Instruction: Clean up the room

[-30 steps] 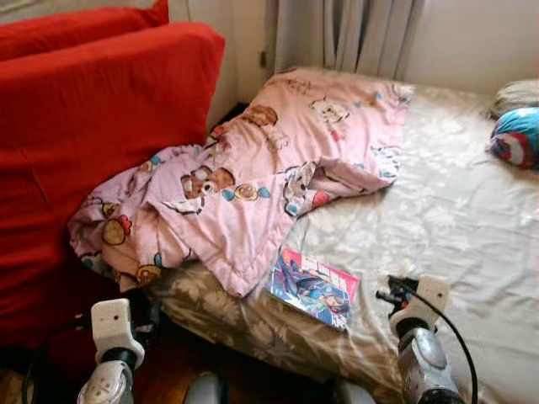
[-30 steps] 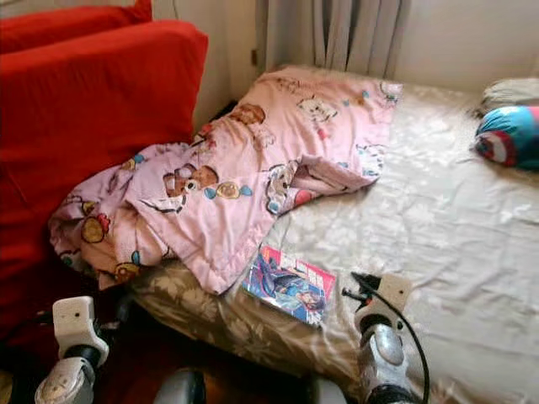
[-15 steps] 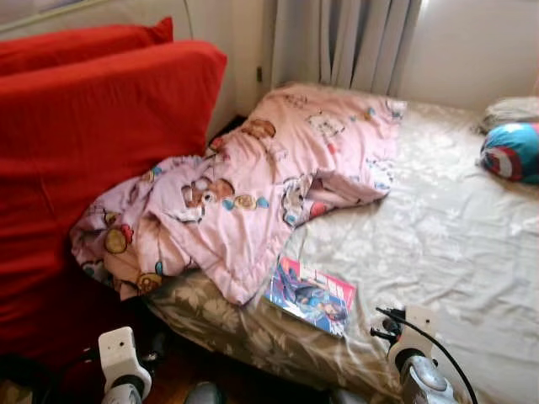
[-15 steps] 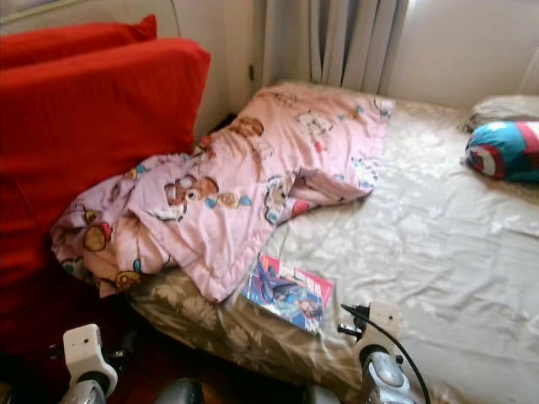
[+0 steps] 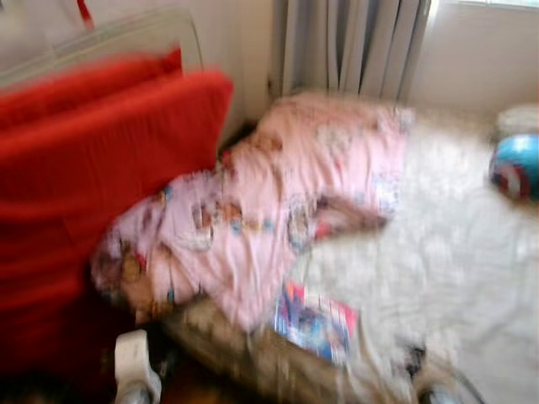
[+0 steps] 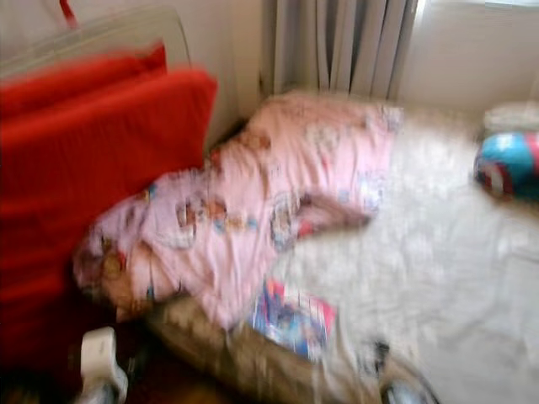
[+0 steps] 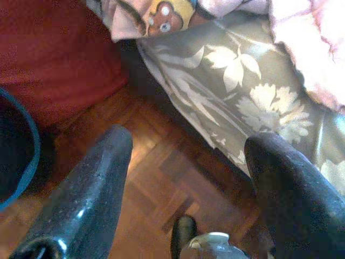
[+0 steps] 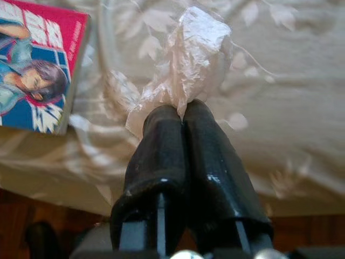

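Right gripper [image 8: 183,116] is pinched tight on a crumpled white wrapper [image 8: 188,59] above the bed [image 8: 280,81] edge near the comic [image 8: 38,70], left gripper [image 7: 183,162] spread wide w/ nothing over the floor [image 7: 161,183]; keep the pinch firm & carry it steady to a bin.

view: blurred | bed [image 6: 455,278]: pale sheet, floral side at near edge | pink cartoon-print blanket [image 6: 253,202]: bunched over bed's left edge, against red cushion [image 6: 93,168] | comic book [image 6: 293,320]: flat by near edge, just beside blanket | blue-red pillow [image 6: 508,164]: right edge | grey curtain [image 6: 345,46]: behind far edge
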{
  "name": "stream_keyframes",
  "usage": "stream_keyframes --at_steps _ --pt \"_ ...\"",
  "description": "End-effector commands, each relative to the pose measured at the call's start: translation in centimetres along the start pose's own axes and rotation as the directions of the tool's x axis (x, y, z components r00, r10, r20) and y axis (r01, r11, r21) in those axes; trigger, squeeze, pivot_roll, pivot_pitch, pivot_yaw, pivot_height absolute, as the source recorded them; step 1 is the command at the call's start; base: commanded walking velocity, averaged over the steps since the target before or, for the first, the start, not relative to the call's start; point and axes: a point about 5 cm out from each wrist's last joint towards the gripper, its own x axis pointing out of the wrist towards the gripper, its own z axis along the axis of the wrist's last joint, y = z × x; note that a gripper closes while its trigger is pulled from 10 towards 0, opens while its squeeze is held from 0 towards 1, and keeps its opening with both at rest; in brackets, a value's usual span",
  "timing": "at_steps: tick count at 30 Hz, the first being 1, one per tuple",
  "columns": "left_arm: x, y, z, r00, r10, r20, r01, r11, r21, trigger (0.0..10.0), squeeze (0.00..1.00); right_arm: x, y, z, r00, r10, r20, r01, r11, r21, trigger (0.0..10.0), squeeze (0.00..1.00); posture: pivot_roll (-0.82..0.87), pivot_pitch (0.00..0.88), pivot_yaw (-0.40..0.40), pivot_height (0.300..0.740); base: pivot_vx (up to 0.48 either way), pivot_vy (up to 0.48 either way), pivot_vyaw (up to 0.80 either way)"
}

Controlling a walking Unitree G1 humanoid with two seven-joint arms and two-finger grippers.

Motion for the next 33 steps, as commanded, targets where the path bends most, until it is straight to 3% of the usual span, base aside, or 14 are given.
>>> stream_keyframes --at_steps 1,15,24,27,28,33 --pt "-0.6 1.0 -1.6 0.997 0.036 -0.07 -0.035 0.999 0.009 10.0 0.0 -0.3 -0.9 -1.0 0.999 -0.021 -0.046 0.02 1.0 -0.01 10.0 0.0 -0.04 0.0 -0.024 0.74 0.0 0.0 0.0" --pt "-1.4 1.9 -3.5 0.988 0.057 -0.145 -0.055 0.998 0.014 10.0 0.0 -0.9 -1.6 -2.4 0.998 0.003 -0.058 -0.007 0.998 -0.058 10.0 0.0 0.01 0.0 -0.037 0.74 0.0 0.0 0.0" --pt "-1.8 1.9 -4.4 0.983 0.07 -0.171 -0.072 0.997 -0.006 10.0 0.0 -1.3 -1.7 -3.4 0.996 0.037 -0.078 -0.045 0.994 -0.103 10.0 0.0 0.01 0.0 -0.041 0.74 0.0 0.0 0.74" --pt "-2.0 1.7 -4.8 0.981 0.067 -0.184 -0.068 0.998 -0.002 10.0 0.0 -0.7 -0.4 -2.3 0.996 0.046 -0.073 -0.053 0.993 -0.102 10.0 0.0 0.02 0.0 -0.05 0.74 0.0 0.0 0.8" --pt "-2.0 1.7 -4.9 0.981 0.074 -0.181 -0.078 0.997 -0.015 10.0 0.0 -0.2 0.8 -1.4 0.996 0.054 -0.077 -0.063 0.991 -0.118 10.0 0.0 0.03 0.0 -0.057 0.74 0.0 0.0 0.8" --pt "-2.1 1.9 -4.9 0.98 0.088 -0.177 -0.094 0.995 -0.027 10.0 0.0 0.0 1.6 -1.1 0.995 0.057 -0.086 -0.068 0.99 -0.126 10.0 0.0 0.04 0.0 -0.062 0.74 0.0 0.0 0.8"
